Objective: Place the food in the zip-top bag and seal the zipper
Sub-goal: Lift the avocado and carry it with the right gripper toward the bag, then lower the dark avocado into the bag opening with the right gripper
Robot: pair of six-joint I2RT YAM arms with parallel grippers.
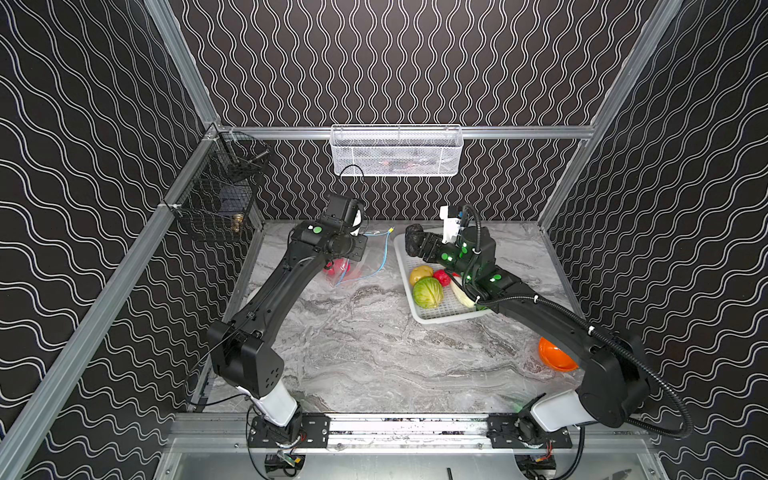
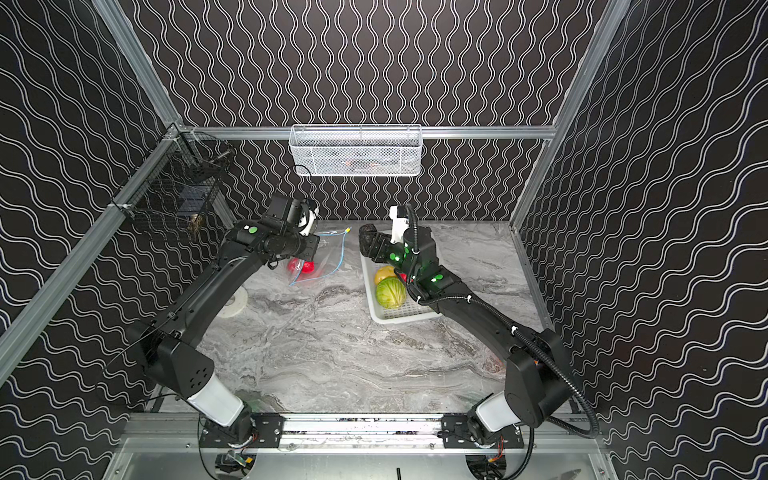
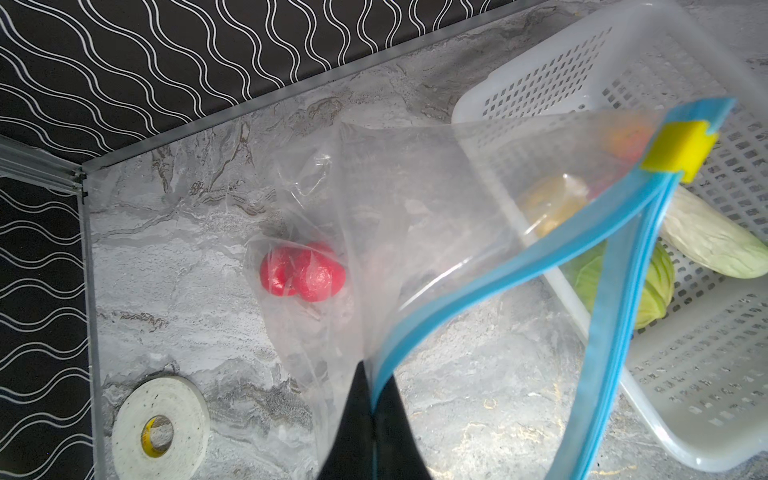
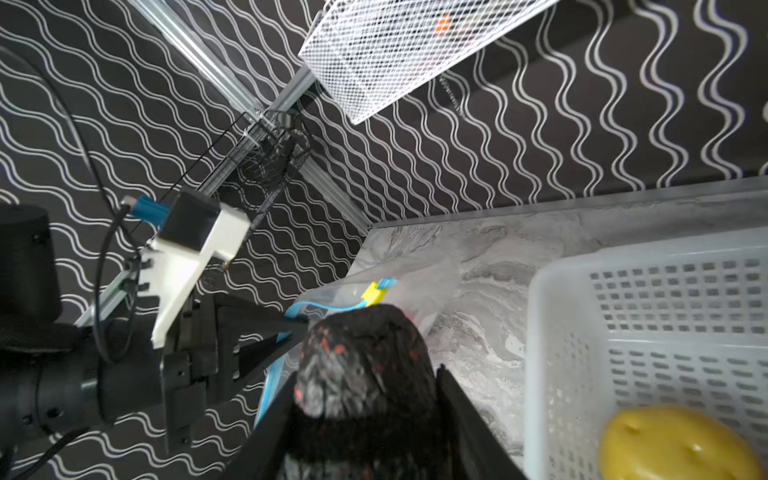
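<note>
**A:** Where's your bag (image 3: 415,187)?

**B:** At eleven o'clock from the middle of the table (image 1: 374,353). Your left gripper (image 3: 370,386) is pinched tight on the blue zipper (image 3: 498,270) and holds the mouth up and agape. Red rounds (image 3: 303,274) lie inside.

**A:** And your right gripper (image 1: 424,245)?

**B:** Its jaws are half spread and clamp the avocado (image 4: 361,357). It's in the air over the eleven o'clock corner of the basket (image 1: 436,318), at three o'clock from the bag. Your cabbage (image 1: 428,292), potato (image 1: 420,274) and radish (image 3: 715,245) lie in the basket.
</note>
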